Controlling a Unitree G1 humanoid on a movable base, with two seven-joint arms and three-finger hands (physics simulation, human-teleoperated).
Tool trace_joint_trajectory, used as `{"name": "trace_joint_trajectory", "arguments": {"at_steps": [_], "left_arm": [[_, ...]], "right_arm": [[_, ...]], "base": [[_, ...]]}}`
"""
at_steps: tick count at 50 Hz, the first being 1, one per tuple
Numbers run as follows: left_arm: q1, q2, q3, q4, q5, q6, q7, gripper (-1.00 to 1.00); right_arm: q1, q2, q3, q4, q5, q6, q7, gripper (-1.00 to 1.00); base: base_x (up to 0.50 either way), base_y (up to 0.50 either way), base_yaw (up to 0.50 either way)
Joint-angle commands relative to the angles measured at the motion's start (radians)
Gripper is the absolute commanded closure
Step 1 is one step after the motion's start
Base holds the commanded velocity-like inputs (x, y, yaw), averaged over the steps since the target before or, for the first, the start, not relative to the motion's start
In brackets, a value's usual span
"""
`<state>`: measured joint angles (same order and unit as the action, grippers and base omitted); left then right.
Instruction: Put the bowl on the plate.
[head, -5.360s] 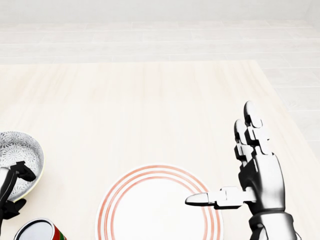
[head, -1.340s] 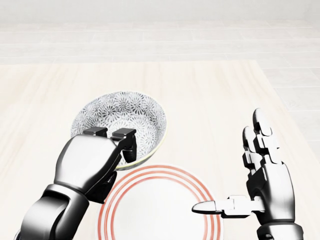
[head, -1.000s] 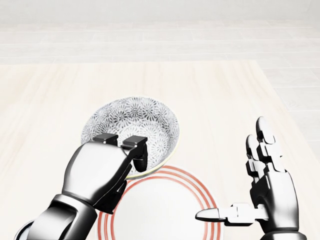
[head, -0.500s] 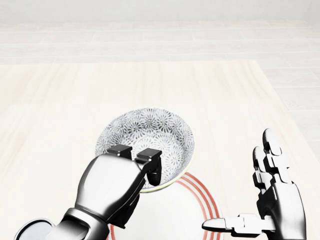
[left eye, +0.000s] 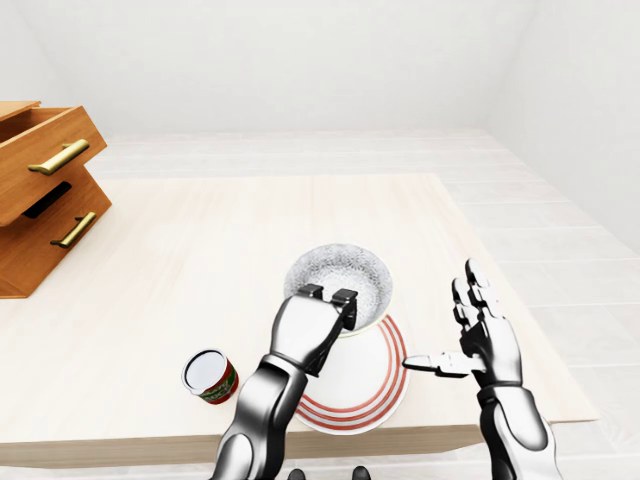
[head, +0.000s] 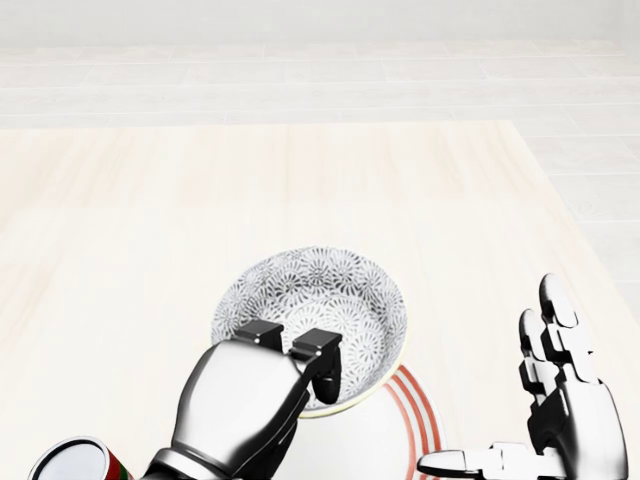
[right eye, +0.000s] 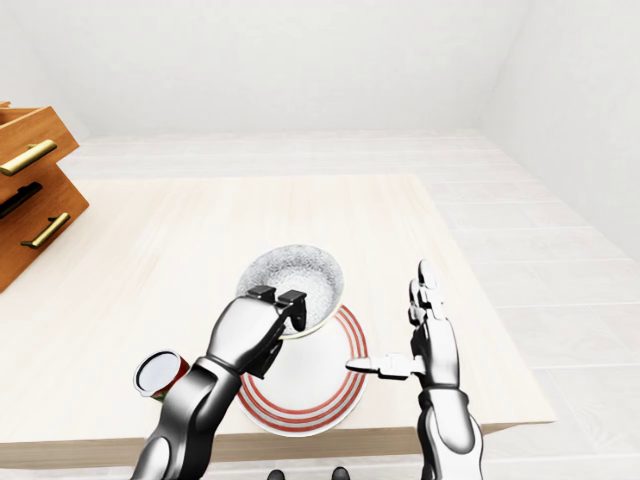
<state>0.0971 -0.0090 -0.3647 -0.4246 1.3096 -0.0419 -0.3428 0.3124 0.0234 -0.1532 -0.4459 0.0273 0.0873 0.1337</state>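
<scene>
Moved: bowl (head: 310, 305) carried further toward plate (head: 405, 420) | left hand (head: 250, 405) fingers (head: 320, 352) clamped on bowl's rim, basin beyond fingertips, plate beneath knuckles | right hand (head: 570, 420) fingers spread, empty | handling: judged rigid, glazed, chip-prone; rim pinch suits

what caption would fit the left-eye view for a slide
The left hand holds the patterned bowl by its rim partly over the red-ringed plate, the right hand open beside it.

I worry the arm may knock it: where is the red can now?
In the left-eye view the red can stands on the table near its bottom edge, left of the plate, with the left arm between them.
</scene>
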Motion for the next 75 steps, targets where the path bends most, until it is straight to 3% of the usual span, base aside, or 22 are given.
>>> {"name": "trace_joint_trajectory", "arguments": {"at_steps": [1, 6, 28, 35, 51, 64, 75], "left_arm": [[0.037, 0.015, -0.038, -0.014, -0.018, 0.014, 0.055, 1.00], [0.066, 0.022, -0.061, -0.021, -0.010, 0.021, 0.070, 1.00], [0.126, 0.056, -0.135, -0.015, -0.025, 0.064, 0.120, 1.00], [0.115, 0.067, -0.128, -0.022, -0.034, 0.080, 0.117, 1.00], [0.157, 0.083, -0.150, -0.008, -0.056, 0.088, 0.154, 1.00], [0.142, 0.098, -0.140, 0.053, -0.058, 0.078, 0.195, 1.00], [0.114, 0.081, -0.114, 0.098, -0.078, 0.055, 0.202, 1.00]], "right_arm": [[0.024, 0.011, -0.018, -0.007, 0.000, 0.000, 0.014, -1.00], [0.029, 0.016, -0.019, 0.004, -0.004, -0.012, 0.018, -1.00], [0.030, 0.022, -0.023, -0.003, -0.006, -0.011, 0.025, -1.00], [0.029, 0.022, -0.022, -0.006, -0.006, -0.008, 0.024, -1.00], [-0.006, 0.011, -0.017, -0.006, -0.010, 0.000, 0.020, -1.00], [-0.009, 0.009, -0.017, -0.023, -0.009, 0.000, 0.017, -1.00], [0.002, 0.008, -0.017, -0.058, -0.012, 0.000, 0.019, -1.00]], "base": [[0.00, 0.00, 0.00], [0.00, 0.00, 0.00], [0.00, 0.00, 0.00], [0.00, 0.00, 0.00], [0.00, 0.00, 0.00], [0.00, 0.00, 0.00], [0.00, 0.00, 0.00]]}}
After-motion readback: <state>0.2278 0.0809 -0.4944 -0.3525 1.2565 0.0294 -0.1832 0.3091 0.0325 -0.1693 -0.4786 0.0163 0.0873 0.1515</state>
